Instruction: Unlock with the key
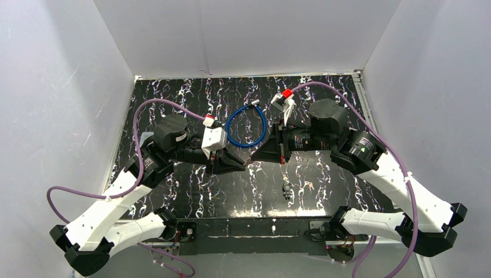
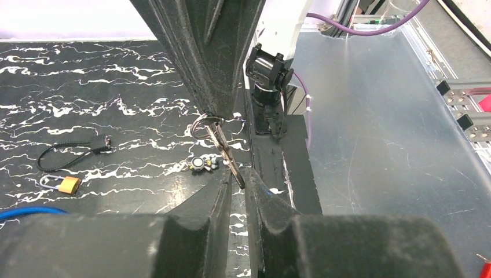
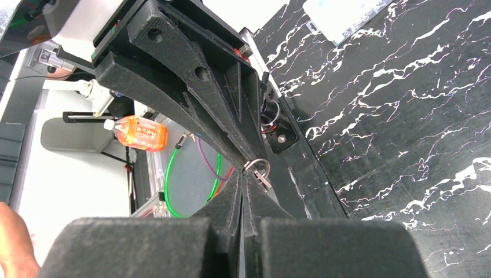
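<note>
The left gripper [image 2: 238, 184] and the right gripper [image 3: 243, 177] meet tip to tip above the middle of the black, white-veined table top [image 1: 324, 174], with the task's keys held between them. The left fingers are closing on the blade of a silver metal key [image 2: 224, 152]. The right fingers are pinched shut on the steel split ring [image 2: 207, 123] that it hangs from. This looks like a regrasp, probably meant to leave one arm with a firm hold and the blade free to enter a keyhole. A small astronaut-shaped charm [image 2: 200, 165] shows just below the ring; it lies on the table.

Two locks are candidates: a blue cable loop lock [image 1: 227, 128] just far of the grippers, and a small brass padlock [image 2: 70, 185] lying near a thin black cord [image 2: 102, 143]. Which one the key fits is not clear.

Room is tight where the fingertips crowd each other. The table's near edge, where the arm bases are bolted, is close by. The charm, padlock and black cord lie to the right; bare table lies on the far side around the blue loop, up to the white walls [image 1: 260, 35].
</note>
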Robot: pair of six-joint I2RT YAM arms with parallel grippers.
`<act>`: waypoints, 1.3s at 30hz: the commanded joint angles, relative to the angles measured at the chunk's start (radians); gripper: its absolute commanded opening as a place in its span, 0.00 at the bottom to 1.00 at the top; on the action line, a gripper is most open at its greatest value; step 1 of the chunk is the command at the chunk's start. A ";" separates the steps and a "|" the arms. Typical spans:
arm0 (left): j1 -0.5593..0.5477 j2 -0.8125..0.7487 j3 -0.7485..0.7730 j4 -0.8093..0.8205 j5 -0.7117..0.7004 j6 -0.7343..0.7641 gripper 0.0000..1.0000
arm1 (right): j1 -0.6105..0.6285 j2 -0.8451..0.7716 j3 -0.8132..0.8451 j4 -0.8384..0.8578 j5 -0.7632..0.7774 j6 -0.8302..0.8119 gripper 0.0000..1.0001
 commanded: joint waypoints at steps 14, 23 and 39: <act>-0.012 -0.003 0.021 0.050 -0.073 0.022 0.00 | 0.001 -0.032 0.003 0.049 -0.007 0.005 0.01; -0.013 -0.004 0.037 0.011 -0.104 0.041 0.00 | 0.000 -0.066 -0.005 -0.007 0.067 -0.034 0.40; -0.012 0.010 0.075 0.008 -0.080 -0.073 0.00 | 0.014 -0.075 0.012 0.017 0.155 -0.153 0.55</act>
